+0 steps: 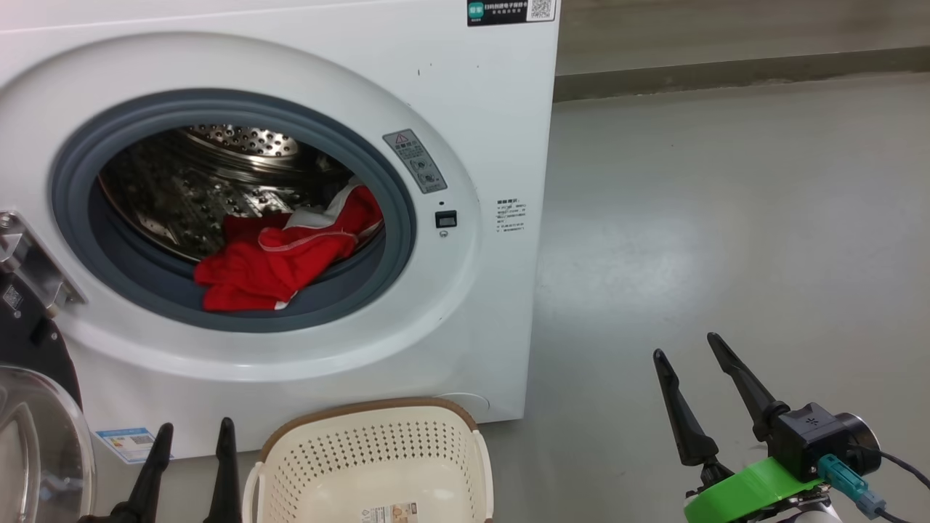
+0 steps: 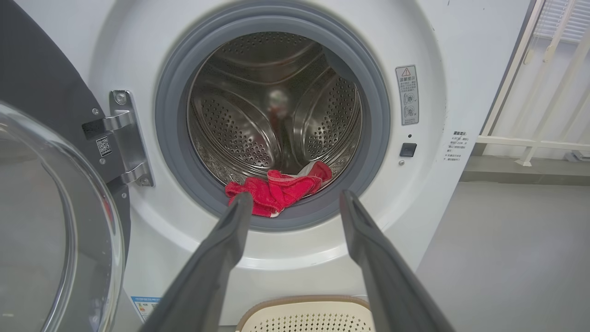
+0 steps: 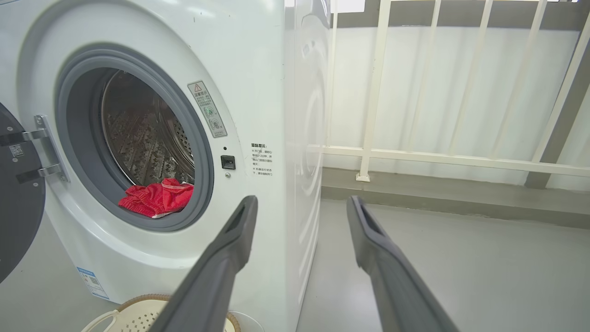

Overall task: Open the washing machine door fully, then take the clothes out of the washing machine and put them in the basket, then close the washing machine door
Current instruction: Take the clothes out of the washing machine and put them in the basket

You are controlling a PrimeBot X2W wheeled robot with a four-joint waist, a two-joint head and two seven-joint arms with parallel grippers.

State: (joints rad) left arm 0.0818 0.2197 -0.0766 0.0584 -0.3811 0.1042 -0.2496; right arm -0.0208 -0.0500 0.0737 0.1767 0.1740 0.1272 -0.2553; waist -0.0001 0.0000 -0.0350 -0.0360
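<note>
The white washing machine stands with its door swung open to the left; the clear glass bowl bulges at the left of the left wrist view. A red garment with white trim lies at the front lip of the steel drum. The cream perforated basket sits on the floor below the opening. My left gripper is open at the lower left, beside the basket, holding nothing. My right gripper is open over the floor, right of the machine.
Grey floor stretches to the right of the machine. A white railing and a low kerb run behind it. The door hinge bracket sits at the left of the opening.
</note>
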